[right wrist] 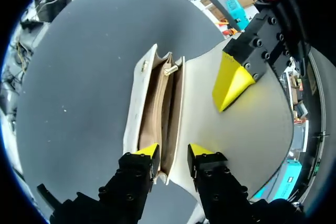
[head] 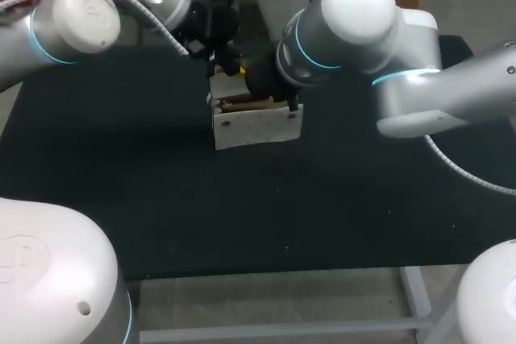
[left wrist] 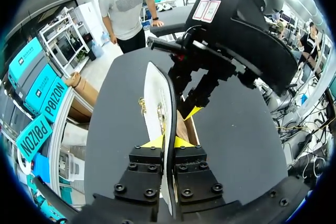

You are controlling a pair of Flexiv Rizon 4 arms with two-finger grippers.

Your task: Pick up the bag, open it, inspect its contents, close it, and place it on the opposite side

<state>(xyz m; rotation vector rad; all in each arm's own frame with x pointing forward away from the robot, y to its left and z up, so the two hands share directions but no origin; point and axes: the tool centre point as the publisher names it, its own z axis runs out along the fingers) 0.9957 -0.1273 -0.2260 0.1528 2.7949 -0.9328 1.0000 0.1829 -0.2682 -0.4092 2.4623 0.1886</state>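
A small white bag stands in the middle of the black table with its top open, so the tan lining and a gold clasp show. My left gripper is shut on the edge of the lifted white flap and holds it up behind the bag. One of its yellow fingertips shows in the right wrist view against the flap. My right gripper is at the bag's right end, its fingers closed on the rear wall beside the open compartment.
Both arms meet over the bag near the table's far middle, and my right arm hides its own gripper in the head view. Bare black tabletop lies in front and to both sides, down to the front edge.
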